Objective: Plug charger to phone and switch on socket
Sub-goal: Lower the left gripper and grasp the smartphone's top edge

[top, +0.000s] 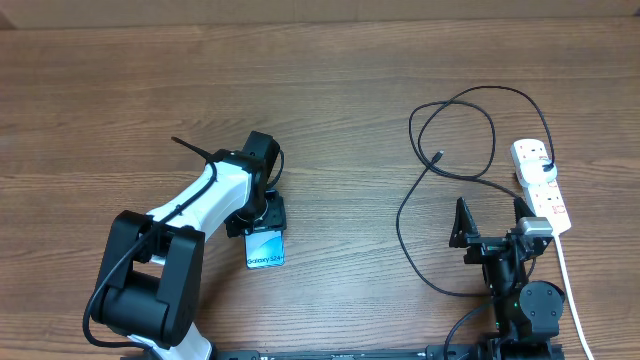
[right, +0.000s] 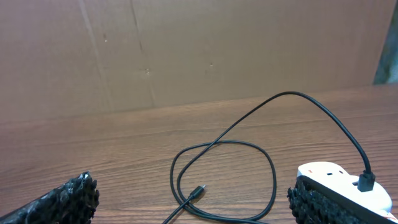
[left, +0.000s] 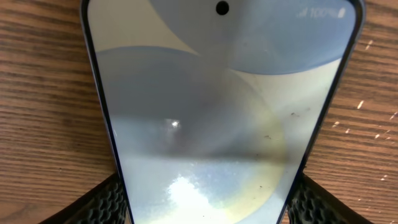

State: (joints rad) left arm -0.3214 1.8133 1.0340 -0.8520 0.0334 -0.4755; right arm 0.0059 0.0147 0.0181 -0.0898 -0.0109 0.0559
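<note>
The phone (top: 266, 248), with a light blue screen and "Galaxy S24+" text, lies flat on the table at centre left. My left gripper (top: 262, 215) is shut on its middle. In the left wrist view the phone (left: 217, 93) fills the frame, and the fingers of my left gripper (left: 211, 205) press against both its edges. The charger (top: 455, 180) is a thin black looped cable whose connector tip (top: 440, 155) lies free on the table. Its other end is plugged into the white socket (top: 543, 185) at the right. My right gripper (top: 491, 222) is open and empty, just short of the loop. The right wrist view shows the connector tip (right: 199, 190) and the socket (right: 339, 177) ahead of my right gripper (right: 191, 204).
The wooden table (top: 330, 90) carries nothing else. A brown cardboard wall (right: 186, 50) stands behind the far edge. The socket's thick white cord (top: 567, 285) runs toward the front right, beside the right arm's base.
</note>
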